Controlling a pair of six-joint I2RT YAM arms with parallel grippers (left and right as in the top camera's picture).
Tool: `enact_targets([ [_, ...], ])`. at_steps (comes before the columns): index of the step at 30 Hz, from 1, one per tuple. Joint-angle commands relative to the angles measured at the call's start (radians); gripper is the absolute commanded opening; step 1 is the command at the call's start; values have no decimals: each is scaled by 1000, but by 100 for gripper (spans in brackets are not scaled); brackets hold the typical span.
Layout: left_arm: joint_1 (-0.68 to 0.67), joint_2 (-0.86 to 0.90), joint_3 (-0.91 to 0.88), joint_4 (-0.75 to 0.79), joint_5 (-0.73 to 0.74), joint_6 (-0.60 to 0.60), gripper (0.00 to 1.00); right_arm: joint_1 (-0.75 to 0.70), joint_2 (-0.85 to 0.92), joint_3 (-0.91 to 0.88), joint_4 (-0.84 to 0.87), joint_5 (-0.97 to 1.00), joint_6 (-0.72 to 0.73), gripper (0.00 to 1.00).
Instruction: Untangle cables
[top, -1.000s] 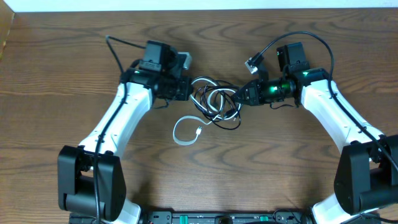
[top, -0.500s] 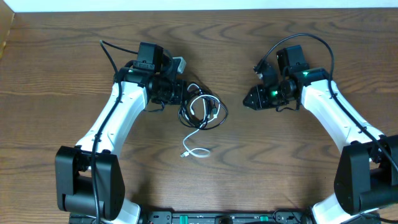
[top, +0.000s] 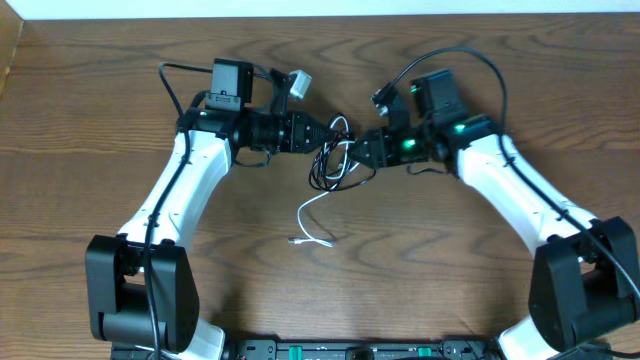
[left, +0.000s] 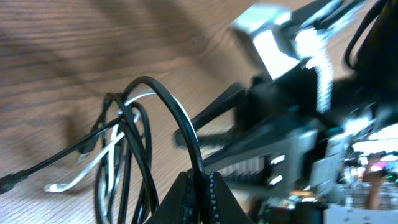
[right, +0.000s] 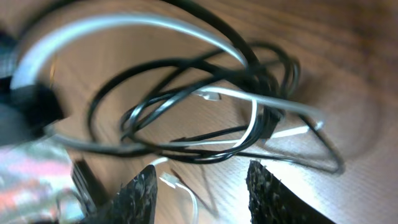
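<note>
The tangle of cables (top: 332, 168) sits between both tips, the left gripper (left: 200, 186) clamped on a black loop (left: 171, 109) and the right gripper (right: 199, 186) empty, jaws apart, facing it from just beside.

Surface (top: 100, 120): dark wood grain.
Black cables (top: 328, 172): small looped tangle, located toward the far edge, midway between the side edges.
White cable (top: 303, 212): led out of the tangle toward the near edge, plug end laid on the wood.
Left gripper (top: 320, 138): positioned at the tangle's left side.
Right gripper (top: 362, 150): positioned at its right side; fingers part open.
</note>
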Motion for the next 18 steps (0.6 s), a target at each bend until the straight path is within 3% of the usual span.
enact_targets([
  [1,18,-2,17,28,74,-118,7,55,3,14,43,138,266,44],
  [10,19,-2,17,136,60,-362,7,99,38,14,116,201,364,36],
  [16,19,-2,17,142,61,-401,7,111,95,14,199,141,354,33],
  [18,19,-2,17,142,61,-401,8,124,130,14,267,80,344,36],
])
